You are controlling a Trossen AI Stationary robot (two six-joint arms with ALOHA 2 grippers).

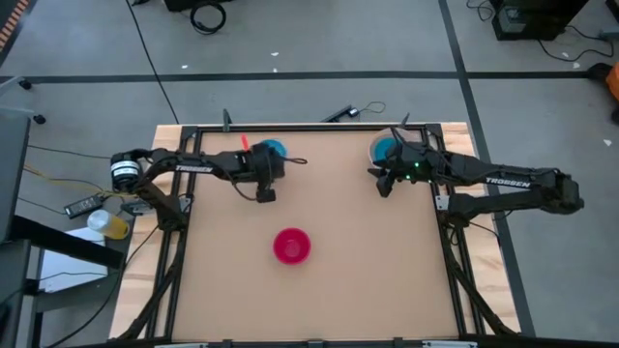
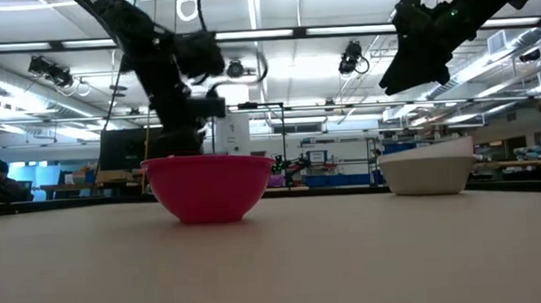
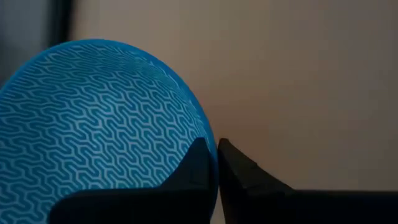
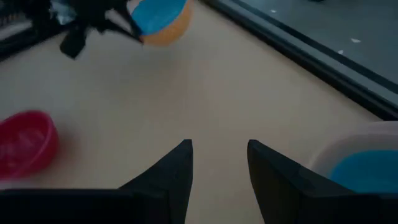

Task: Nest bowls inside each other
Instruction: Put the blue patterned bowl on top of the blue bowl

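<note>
The light blue bowl, peach-orange on the outside, is near the table's far edge, left of centre. My left gripper is shut on its rim. The magenta-red bowl rests on its base in the middle of the table, nearer the front. At the far right, a teal bowl sits inside the grey-white bowl. My right gripper hovers open just on the near side of that pair, with nothing between its fingers. My left gripper pinches the light blue bowl's rim, one finger inside the bowl and the other finger outside. The fingers slant down onto the rim from the near side. Whether the bowl is lifted off the table, I cannot tell.
A black frame runs around the brown tabletop. Bare board lies between the two arms and around the magenta-red bowl. A small red-orange streak shows beside the light blue bowl at the far edge.
</note>
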